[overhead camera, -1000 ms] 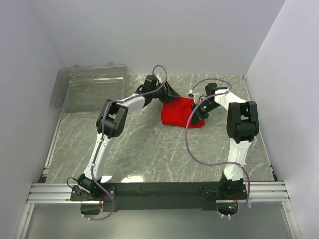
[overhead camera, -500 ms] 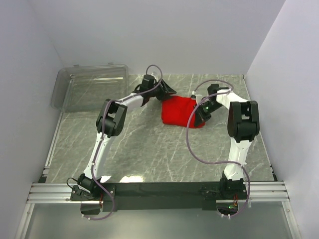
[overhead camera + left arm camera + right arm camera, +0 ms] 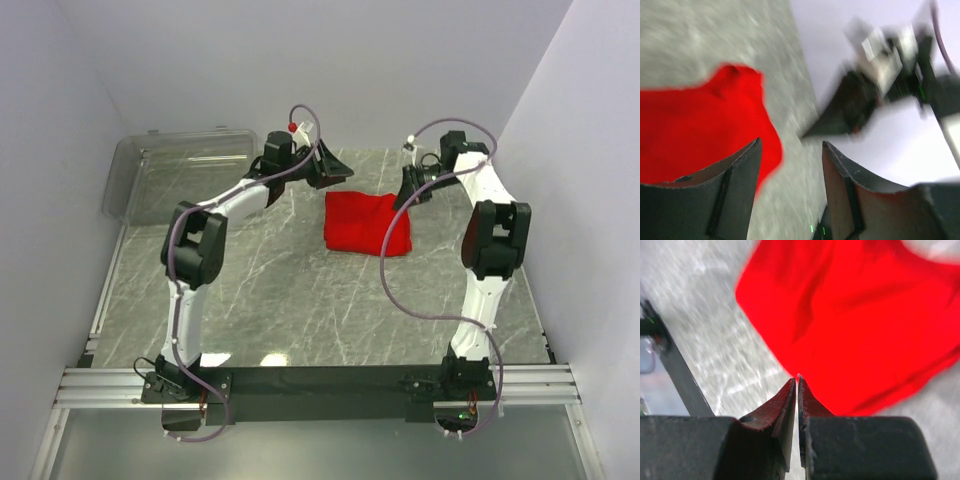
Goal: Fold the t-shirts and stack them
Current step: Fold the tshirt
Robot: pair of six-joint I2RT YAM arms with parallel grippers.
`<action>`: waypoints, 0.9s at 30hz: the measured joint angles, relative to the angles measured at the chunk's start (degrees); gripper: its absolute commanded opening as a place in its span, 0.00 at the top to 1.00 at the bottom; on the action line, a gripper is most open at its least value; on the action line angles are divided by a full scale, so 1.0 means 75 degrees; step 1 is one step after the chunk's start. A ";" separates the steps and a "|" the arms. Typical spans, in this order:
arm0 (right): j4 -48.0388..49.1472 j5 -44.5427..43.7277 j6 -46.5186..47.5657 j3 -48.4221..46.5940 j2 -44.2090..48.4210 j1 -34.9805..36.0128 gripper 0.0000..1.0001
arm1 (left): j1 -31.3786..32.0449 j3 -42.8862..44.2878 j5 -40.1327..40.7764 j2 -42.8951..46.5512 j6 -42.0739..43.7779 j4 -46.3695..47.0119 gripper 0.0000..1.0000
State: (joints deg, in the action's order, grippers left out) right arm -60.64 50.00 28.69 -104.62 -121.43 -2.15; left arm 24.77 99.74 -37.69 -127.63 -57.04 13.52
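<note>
A folded red t-shirt [image 3: 365, 222] lies flat on the marble table toward the back centre. It fills the upper part of the right wrist view [image 3: 865, 320] and the left half of the left wrist view [image 3: 695, 130]. My left gripper [image 3: 335, 168] hangs above the table just left of and behind the shirt, open [image 3: 791, 147], with nothing between its fingers. My right gripper [image 3: 409, 192] is raised off the shirt's back right corner, shut [image 3: 797, 377] and empty.
A clear plastic bin [image 3: 180, 178] sits at the back left corner of the table [image 3: 300, 300]. White walls close in the back and both sides. The right arm's wrist [image 3: 875, 75] shows in the left wrist view.
Both grippers have lifted off the shirt and drawn apart toward the back wall, the left one moving left and the right one right. The shirt now lies flat, uncovered.
</note>
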 measured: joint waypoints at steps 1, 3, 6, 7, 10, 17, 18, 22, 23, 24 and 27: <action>-0.0050 0.0163 -0.0140 -0.0364 -0.0213 0.0015 0.87 | 0.0032 -0.0332 -0.0181 0.0318 0.0052 0.0085 0.44; -0.0102 0.0425 -0.0440 -0.1064 -0.0734 0.0073 0.87 | 0.0143 -0.0810 -0.0493 0.0734 0.0131 0.0221 0.44; -0.0052 0.0694 -0.0889 -0.1690 -0.1512 0.0192 0.87 | 0.0408 -0.1282 -0.0848 0.0918 0.0283 0.0370 0.45; -0.0026 0.0746 -0.1078 -0.1772 -0.1740 0.0242 0.87 | 0.0516 -0.1454 -0.0924 0.0909 0.0312 0.0411 0.45; 0.0192 0.0828 -0.1635 -0.1813 -0.2206 0.0420 0.87 | 0.0764 -0.1848 -0.1142 0.0769 0.0353 0.0370 0.45; 0.1239 0.0930 -0.3226 -0.1842 -0.2649 0.0775 0.89 | 0.0953 -0.1897 -0.1259 -0.0026 0.0565 0.0172 0.46; 0.1413 0.0927 -0.3453 -0.1871 -0.2667 0.0784 0.89 | 0.0935 -0.1897 -0.1250 -0.0090 0.0589 0.0154 0.46; 0.1973 0.0866 -0.4132 -0.1955 -0.2777 0.0714 0.89 | 0.0828 -0.1909 -0.1215 -0.0373 0.0653 0.0082 0.47; 0.2078 0.0836 -0.4264 -0.1955 -0.2815 0.0679 0.90 | 0.0796 -0.1958 -0.1204 -0.0411 0.0653 0.0105 0.47; 0.2157 0.0784 -0.4357 -0.1955 -0.2853 0.0641 0.90 | 0.0758 -0.2043 -0.1201 -0.0417 0.0659 0.0117 0.47; 0.2305 0.0612 -0.4631 -0.1955 -0.3019 0.0490 0.90 | 0.0656 -0.2305 -0.1209 -0.0420 0.0659 0.0201 0.47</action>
State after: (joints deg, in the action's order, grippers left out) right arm -43.35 54.59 -6.04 -119.28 -144.07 1.52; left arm 29.69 82.46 -46.76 -130.78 -52.10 15.03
